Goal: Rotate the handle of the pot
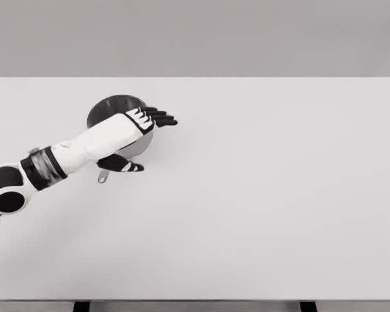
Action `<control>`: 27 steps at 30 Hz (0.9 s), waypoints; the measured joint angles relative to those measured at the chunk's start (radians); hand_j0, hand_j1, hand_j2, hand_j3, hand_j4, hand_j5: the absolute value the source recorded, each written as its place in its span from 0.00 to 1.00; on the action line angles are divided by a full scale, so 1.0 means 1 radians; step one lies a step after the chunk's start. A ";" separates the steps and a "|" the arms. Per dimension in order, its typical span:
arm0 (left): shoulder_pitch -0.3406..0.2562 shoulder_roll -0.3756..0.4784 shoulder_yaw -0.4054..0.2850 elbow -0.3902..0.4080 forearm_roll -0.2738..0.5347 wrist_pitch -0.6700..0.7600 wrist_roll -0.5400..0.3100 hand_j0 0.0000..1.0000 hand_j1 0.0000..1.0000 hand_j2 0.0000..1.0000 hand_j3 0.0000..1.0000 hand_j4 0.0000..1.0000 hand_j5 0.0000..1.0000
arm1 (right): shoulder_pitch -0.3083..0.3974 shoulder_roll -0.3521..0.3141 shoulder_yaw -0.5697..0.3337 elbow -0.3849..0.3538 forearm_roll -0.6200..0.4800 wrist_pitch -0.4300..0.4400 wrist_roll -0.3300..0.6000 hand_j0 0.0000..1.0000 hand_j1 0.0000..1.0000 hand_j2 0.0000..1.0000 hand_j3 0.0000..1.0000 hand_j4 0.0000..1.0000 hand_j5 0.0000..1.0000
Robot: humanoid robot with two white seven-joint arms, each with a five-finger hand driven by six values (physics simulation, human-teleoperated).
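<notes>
The table (260, 195) is white and fills most of the head view. The pot (110, 112), a dark metal vessel, stands on it toward ten o'clock from the table's middle. Its handle (103, 175) runs out from the pot's near side toward six o'clock, and only the tip with a small hole shows below the arm.

The left arm (84, 148) enters from the picture's left edge and crosses over the pot's near rim. The left hand (146, 120) lies over the pot's rim at the three o'clock side, its four dark fingers (164, 119) stretched out straight, close together and pointing toward three o'clock. The thumb (120, 164) is spread well apart from them, lying beside the handle's base. The hand is open; whether it touches pot or handle cannot be told.
</notes>
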 measured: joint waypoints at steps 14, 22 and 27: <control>0.003 0.002 -0.007 0.039 -0.002 0.000 0.000 1.00 1.00 1.00 1.00 1.00 1.00 | 0.000 0.000 0.000 0.000 0.000 0.000 0.000 1.00 1.00 1.00 1.00 1.00 1.00; 0.002 0.005 -0.010 0.067 -0.003 0.000 0.000 1.00 1.00 1.00 1.00 1.00 1.00 | 0.000 0.000 0.000 0.000 0.000 0.000 0.000 1.00 1.00 1.00 1.00 1.00 1.00; 0.002 0.008 -0.009 0.082 -0.003 0.000 0.000 1.00 1.00 1.00 1.00 1.00 1.00 | -0.002 0.000 0.000 0.000 0.000 0.000 0.000 1.00 1.00 1.00 1.00 1.00 1.00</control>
